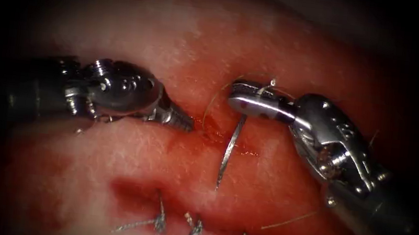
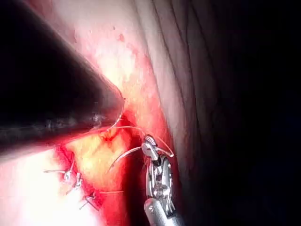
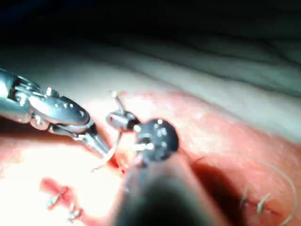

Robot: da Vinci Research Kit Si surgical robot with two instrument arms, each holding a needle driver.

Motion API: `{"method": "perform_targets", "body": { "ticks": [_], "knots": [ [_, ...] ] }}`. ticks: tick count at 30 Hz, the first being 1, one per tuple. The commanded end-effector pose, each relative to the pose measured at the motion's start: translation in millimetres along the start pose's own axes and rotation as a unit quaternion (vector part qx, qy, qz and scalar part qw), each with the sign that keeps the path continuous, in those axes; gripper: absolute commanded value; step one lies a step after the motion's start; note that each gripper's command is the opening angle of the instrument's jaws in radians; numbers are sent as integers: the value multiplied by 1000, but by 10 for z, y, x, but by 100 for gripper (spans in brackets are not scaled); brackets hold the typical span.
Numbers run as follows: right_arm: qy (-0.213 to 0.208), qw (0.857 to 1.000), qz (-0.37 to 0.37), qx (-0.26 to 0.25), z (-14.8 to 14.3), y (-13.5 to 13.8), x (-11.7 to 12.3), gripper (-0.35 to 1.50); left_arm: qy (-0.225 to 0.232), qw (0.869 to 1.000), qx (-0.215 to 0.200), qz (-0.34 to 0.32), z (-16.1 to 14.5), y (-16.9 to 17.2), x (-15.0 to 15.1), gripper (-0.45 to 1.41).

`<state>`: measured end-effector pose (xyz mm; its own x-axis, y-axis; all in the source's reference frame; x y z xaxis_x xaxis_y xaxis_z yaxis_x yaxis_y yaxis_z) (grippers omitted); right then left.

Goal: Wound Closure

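Steel curved needle hangs from the right arm's silver needle driver, jaws clamped on it near its blunt thread end, point aimed down and free of the pink, red-stained pork tissue. Fine pale thread trails below that tool. Left arm's silver needle driver has its jaws together, holding nothing, tip at the open cut just across from the needle. Three knotted stitches sit below both tools, so part closed, this stretch still gaping and wet with red fluid.
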<state>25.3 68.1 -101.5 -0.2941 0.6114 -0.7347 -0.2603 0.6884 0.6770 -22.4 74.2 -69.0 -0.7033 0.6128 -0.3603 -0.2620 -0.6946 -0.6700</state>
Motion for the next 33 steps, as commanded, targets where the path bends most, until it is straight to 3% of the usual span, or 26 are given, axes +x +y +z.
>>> {"method": "perform_targets", "body": {
  "ticks": [1,3,11,15,24,30,33],
  "knots": [
    [2,1000,-2,1,9,4,2,-35,-3,1000,-1,2,7,-5,3,-35],
    [1,1000,-11,1,9,4,2,-35,-33,999,-9,6,28,-17,-8,-35],
    [2,1000,-29,-2,9,4,2,-35,-66,998,-12,5,48,-48,-12,-35],
    [1,998,-55,0,7,4,2,-35,-95,995,-26,7,66,-45,-10,-35],
    [3,998,-62,-9,-1,9,4,-35,-171,983,-70,6,71,-35,-10,-35],
    [4,998,-68,-14,8,16,-7,-35,-192,976,-99,-21,81,-33,0,11],
    [6,997,-76,-16,10,20,-9,-35,-189,975,-112,-27,83,-33,-1,18]
  ]
}}
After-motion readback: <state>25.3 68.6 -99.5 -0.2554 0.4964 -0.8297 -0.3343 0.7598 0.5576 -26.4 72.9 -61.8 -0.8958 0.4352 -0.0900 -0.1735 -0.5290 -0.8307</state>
